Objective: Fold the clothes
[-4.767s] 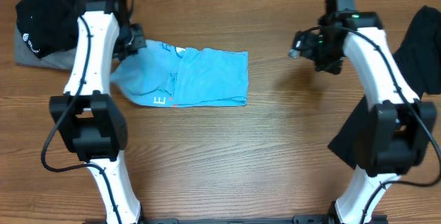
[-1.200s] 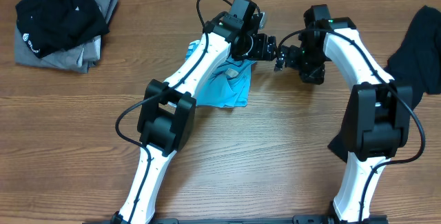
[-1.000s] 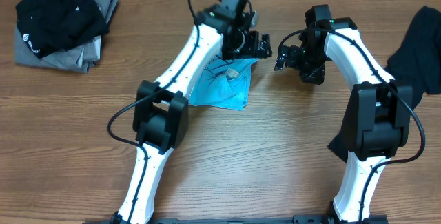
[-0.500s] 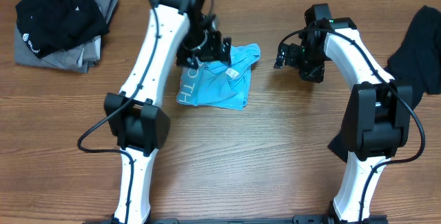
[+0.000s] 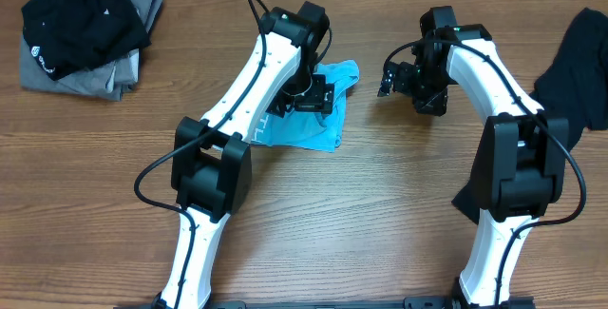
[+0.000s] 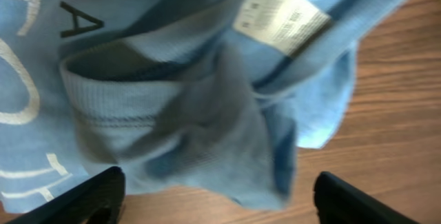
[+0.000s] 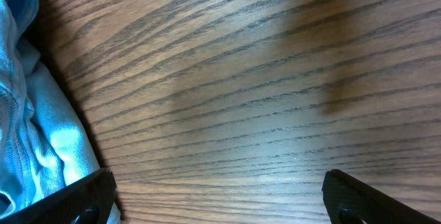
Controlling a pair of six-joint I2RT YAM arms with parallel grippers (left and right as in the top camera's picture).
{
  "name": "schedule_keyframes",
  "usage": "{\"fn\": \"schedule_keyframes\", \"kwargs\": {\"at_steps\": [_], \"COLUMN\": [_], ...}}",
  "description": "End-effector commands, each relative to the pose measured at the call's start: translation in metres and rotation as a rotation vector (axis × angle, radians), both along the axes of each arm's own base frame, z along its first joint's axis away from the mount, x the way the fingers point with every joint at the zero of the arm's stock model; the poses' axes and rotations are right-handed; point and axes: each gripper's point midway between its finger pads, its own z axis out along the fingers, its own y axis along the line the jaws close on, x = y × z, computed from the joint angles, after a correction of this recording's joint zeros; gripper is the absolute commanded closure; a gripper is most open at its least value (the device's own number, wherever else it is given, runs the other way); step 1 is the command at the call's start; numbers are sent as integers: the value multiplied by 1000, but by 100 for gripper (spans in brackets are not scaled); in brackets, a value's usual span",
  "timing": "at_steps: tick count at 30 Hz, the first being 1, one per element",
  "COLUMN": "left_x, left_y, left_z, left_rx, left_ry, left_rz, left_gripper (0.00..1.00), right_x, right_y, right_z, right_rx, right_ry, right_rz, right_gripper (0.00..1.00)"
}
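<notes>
The sky-blue T-shirt of the clothes lies folded into a small bundle at the table's middle back. My left gripper hovers right over it, open, with nothing between the fingers. The left wrist view shows the T-shirt close up, with its white label and white lettering, and my left gripper spread wide across its lower edge. My right gripper is open over bare wood just right of the T-shirt. In the right wrist view the T-shirt sits at the left edge, beside my right gripper.
A long black garment drapes along the right edge, running down behind the right arm. A pile of black and grey clothes sits at the back left corner. The wooden table stretches in front of the T-shirt.
My left arm swung left from the T-shirt's right end, then came back down over its middle, jaws slightly narrower. The T-shirt's right edge now lies uncovered. The right arm has come down a little.
</notes>
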Motion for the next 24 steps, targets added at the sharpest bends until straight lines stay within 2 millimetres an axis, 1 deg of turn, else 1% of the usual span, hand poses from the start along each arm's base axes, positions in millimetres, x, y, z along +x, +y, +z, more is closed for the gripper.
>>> {"fn": "schedule_keyframes", "kwargs": {"at_steps": [1, 3, 4, 5, 6, 7, 11, 13, 14, 15, 16, 17, 20, 24], "left_x": [3, 4, 4, 4, 4, 4, 3, 1, -2, -6, -9, -15, -24, -41], "left_y": [5, 4, 3, 3, 3, 3, 1, -3, -8, -13, -19, -30, -50, -65], "left_z": [-8, -11, -13, -16, -16, -18, -20, -19, -19, -18, -17, -15, -10, -9], "left_rx": [25, 23, 23, 21, 21, 19, 19, 11, -3, -24, -49, -90, -159, -143], "left_ry": [-8, -12, -12, -14, -14, -13, -10, -6, 4, 15, 28, 44, 62, 75], "left_rz": [27, 26, 25, 26, 26, 26, 22, 14, 8, 1, -9, -33, -90, -145], "left_gripper": [16, 18, 21, 31, 33, 43, 71, 83, 87, 94, 96, 96, 96, 95], "right_x": [1, 1, 1, 0, 0, 0, 0, 0, 0, 0, 0, 0, 0, 1], "right_y": [2, 2, 2, 2, 2, 2, 2, 2, 2, 2, 2, 2, 2, 2], "right_z": [2, 2, 2, 2, 2, 2, 2, 2, 2, 2, 2, 2, 2, 2], "right_rx": [5, 5, 5, 5, 5, 4, 4, 4, 4, 4, 4, 4, 4, 4], "right_ry": [-11, -11, -10, -7, -6, -4, -3, -4, -4, -4, -4, -4, -5, -8], "right_rz": [9, 9, 8, 9, 9, 9, 9, 9, 9, 9, 9, 9, 9, 9], "right_gripper": [0, 0, 0, 0, 0, 0, 0, 0, 0, 0, 0, 0, 0, 0]}}
